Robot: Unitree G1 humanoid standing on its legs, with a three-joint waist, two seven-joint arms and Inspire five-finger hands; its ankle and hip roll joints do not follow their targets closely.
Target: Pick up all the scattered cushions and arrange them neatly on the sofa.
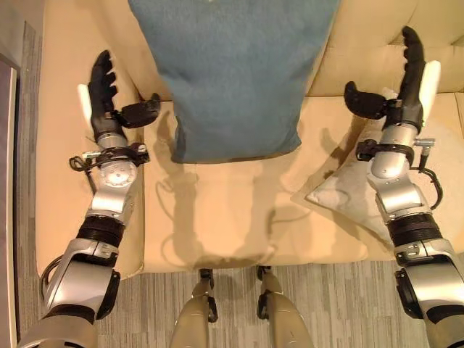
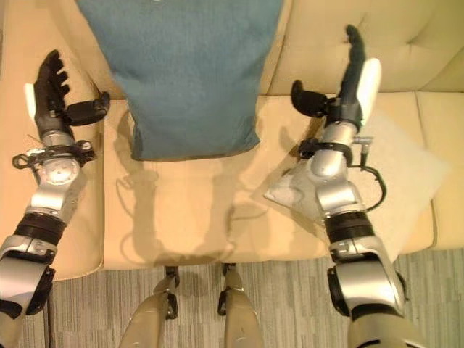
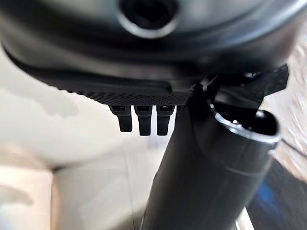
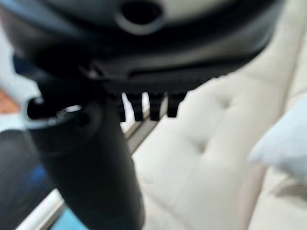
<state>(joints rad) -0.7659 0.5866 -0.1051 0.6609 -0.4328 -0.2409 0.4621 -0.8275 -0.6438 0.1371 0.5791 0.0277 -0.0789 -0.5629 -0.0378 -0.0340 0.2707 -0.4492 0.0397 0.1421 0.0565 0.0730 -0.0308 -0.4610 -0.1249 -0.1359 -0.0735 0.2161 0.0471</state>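
Plain blue cushion [image 1: 232, 72] on sofa [image 1: 217, 217], no legible writing

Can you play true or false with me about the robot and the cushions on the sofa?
1. The blue cushion leans against the sofa's backrest. True.
2. The left hand is squeezing the blue cushion. False: it hovers open beside the cushion and holds nothing.
3. A pale cushion lies on the seat under the right arm. True.
4. The right hand is curled into a fist. False: its fingers are straight and its thumb sticks out sideways.
5. The blue cushion is on the floor. False: it is on the sofa, between the two hands.
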